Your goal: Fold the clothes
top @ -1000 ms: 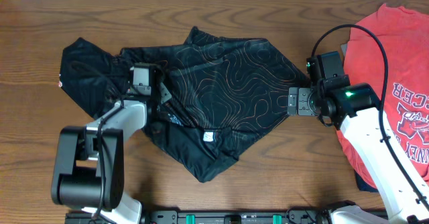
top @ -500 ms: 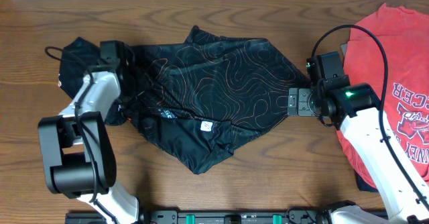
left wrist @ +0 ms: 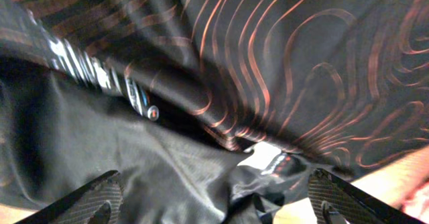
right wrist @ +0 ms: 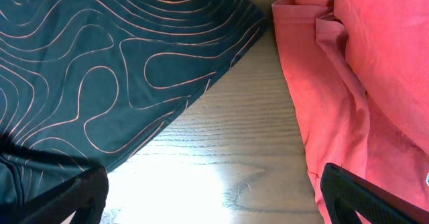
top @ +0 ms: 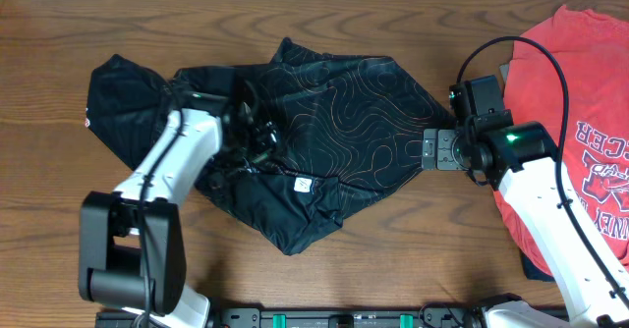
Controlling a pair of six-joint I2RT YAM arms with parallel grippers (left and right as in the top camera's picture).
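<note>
Lying crumpled mid-table (top: 393,24), black jersey (top: 334,102) spreads from 9 to 3 o'clock. L gripper (top: 257,141) hovers over its middle, fingers wide apart, gripping nothing. R gripper (top: 432,149), also spread, sits at the jersey's 3 o'clock corner, w/ red T-shirt (top: 580,122) beyond.

Only "CER" reads, on the red T-shirt (top: 560,63) — black jersey (top: 334,112) lettering is blurred.

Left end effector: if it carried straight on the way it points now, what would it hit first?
The black jersey. The left end effector is open and aimed into its crumpled folds; fabric fills the wrist view, though the gap to it is unclear.
</note>
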